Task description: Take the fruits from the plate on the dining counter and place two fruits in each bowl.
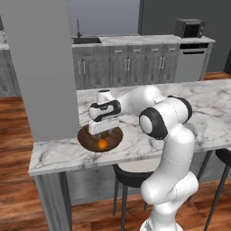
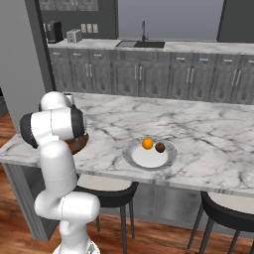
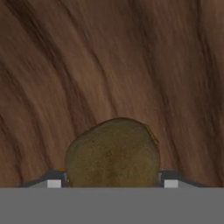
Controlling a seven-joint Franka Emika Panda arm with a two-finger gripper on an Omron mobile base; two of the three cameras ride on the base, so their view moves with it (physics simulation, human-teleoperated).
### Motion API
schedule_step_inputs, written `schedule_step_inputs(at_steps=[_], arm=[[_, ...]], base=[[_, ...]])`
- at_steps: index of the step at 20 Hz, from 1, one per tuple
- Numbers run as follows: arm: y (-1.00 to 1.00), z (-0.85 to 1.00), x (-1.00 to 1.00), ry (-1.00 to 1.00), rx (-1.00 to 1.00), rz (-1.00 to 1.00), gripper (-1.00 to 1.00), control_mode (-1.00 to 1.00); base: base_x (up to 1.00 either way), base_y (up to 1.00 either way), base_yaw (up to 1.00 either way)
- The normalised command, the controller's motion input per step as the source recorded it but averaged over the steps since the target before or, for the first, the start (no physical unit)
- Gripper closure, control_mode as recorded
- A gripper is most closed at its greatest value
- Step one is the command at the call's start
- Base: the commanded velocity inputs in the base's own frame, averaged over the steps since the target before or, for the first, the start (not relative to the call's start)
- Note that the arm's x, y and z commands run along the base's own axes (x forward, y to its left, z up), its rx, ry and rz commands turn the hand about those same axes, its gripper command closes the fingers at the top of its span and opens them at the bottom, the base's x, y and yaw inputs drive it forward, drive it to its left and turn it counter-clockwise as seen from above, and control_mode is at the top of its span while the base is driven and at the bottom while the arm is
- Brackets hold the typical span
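Olive-brown fruit (image 3: 113,151) sat betw. the claw (image 1: 103,134) tips, low over the dark bowl (image 1: 88,140) beside an orange fruit (image 1: 103,144); grip vs. release couldn't be told. Step: second drop-off. Next: open, lift, head for plate (image 2: 150,159).

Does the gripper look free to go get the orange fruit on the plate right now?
Probably not yet: the gripper is down in the brown bowl with an olive fruit between its fingers. The orange fruit itself lies uncovered on the plate.

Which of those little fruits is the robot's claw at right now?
The olive-brown fruit, between the gripper fingers over the dark wooden bowl. One orange fruit lies beside it; two others sit on the white plate.
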Motion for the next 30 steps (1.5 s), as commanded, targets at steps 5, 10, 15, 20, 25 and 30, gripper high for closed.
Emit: schedule_step_inputs(at_steps=[5,10,15,20,25,30], arm=[[-0.02,0.24,-0.17,-0.01,-0.03,0.0,-1.0,-1.0],[-0.03,0.3,-0.21,-0.02,0.0,0.0,-1.0,-1.0],[-0.37,0.32,-0.32,-0.1,0.0,-0.03,-1.0,-1.0],[-0.76,0.3,-0.37,-0.14,0.04,-0.1,-1.0,-1.0],[-0.91,0.28,-0.27,-0.09,0.09,-0.11,-1.0,-1.0],[-0.93,0.23,-0.14,-0.05,0.06,-0.16,-1.0,-1.0]], base=[[0.0,0.0,0.0],[0.0,0.0,0.0],[0.0,0.0,0.0],[0.0,0.0,0.0],[0.0,0.0,0.0],[0.0,0.0,0.0]])
